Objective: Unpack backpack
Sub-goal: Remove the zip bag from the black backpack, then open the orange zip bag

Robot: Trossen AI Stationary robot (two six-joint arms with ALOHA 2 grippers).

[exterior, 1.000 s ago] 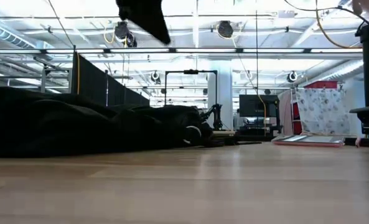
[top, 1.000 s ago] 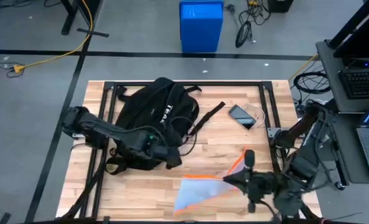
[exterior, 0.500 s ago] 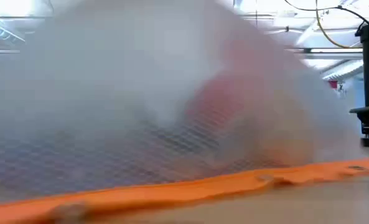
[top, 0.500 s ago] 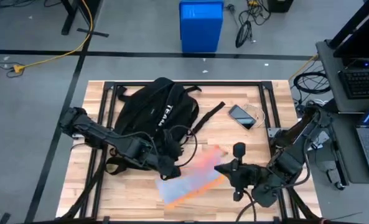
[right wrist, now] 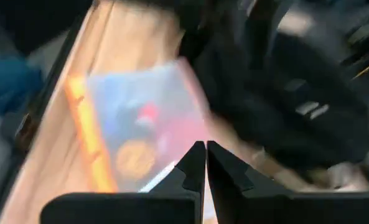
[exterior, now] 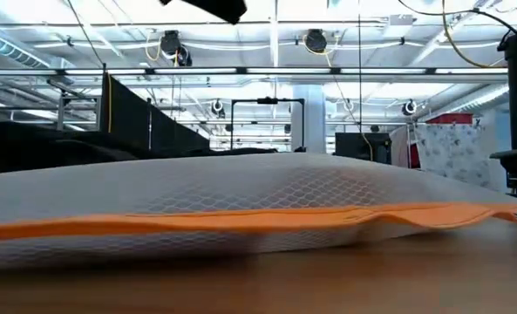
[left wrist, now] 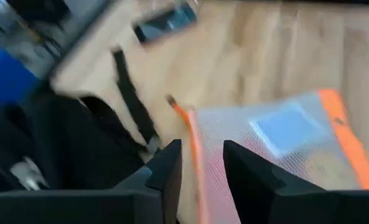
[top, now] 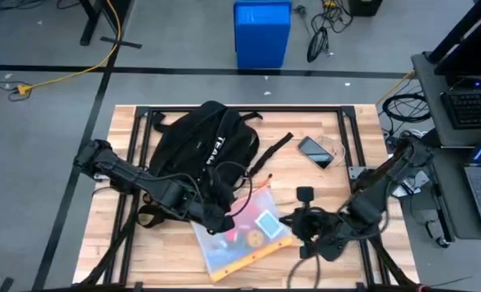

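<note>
A black backpack (top: 203, 150) lies at the table's (top: 321, 122) far left. The left gripper (top: 218, 219), jaws apart, rests by its front edge. Beside it lies a clear mesh pouch (top: 242, 234) with orange zipper. The right gripper (top: 287, 221), jaws together, is above the pouch's edge. A phone (top: 315, 152) lies beyond.

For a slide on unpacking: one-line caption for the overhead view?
Mesh pouch lies flat on the table beside the backpack, right gripper above its edge, left gripper at its corner.
</note>
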